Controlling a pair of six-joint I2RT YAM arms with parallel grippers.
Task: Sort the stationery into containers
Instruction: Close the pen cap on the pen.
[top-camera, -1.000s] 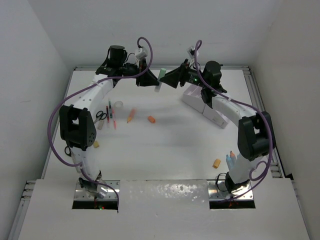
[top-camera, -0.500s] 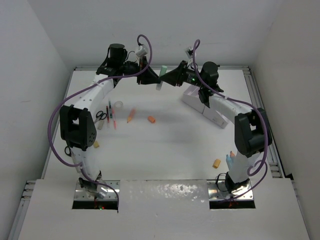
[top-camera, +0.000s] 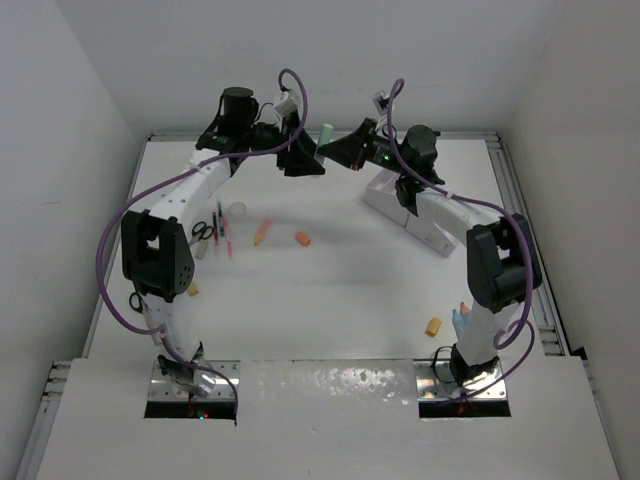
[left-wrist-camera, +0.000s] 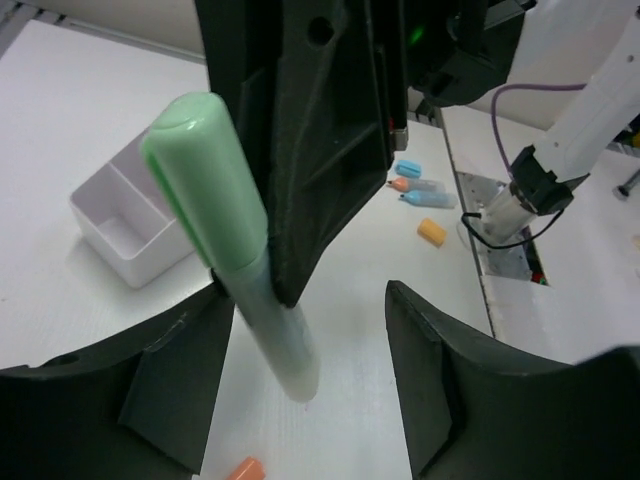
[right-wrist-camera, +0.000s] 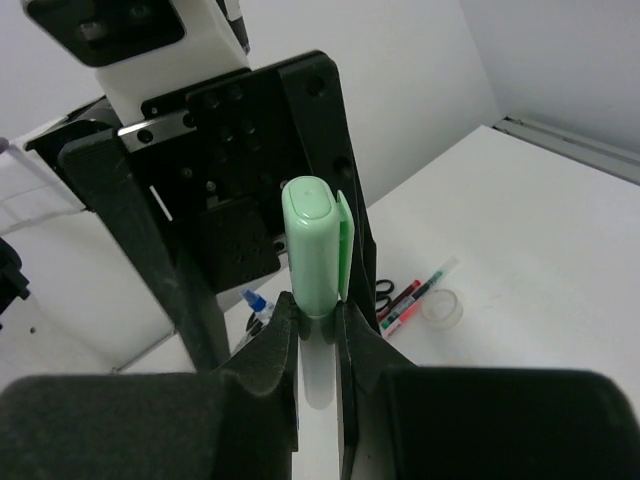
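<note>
Took in the white worktop first, with the white organiser on its far right side. Found both arms reaching to the far middle, nose to nose above the surface. Read the right gripper as clamped on the green highlighter, pinching the pale barrel just under the cap, cap uppermost. Read the left gripper as spread wide, with the barrel's lower end between its fingers, close beside one and well apart from the other. Judged the highlighter light, rigid and smooth-skinned, so liable to swivel or slip in a pinch. Judged the barrel the better place to hold, since a cap might pull off. Got from the overhead view only the cap poking up between the two grippers. Needed the left wrist view for the open gap and the free tip, and the right wrist view for the pinch itself. Counted, loose on the left of the worktop, scissors, a tape ring, an orange pencil and a small orange eraser.
</note>
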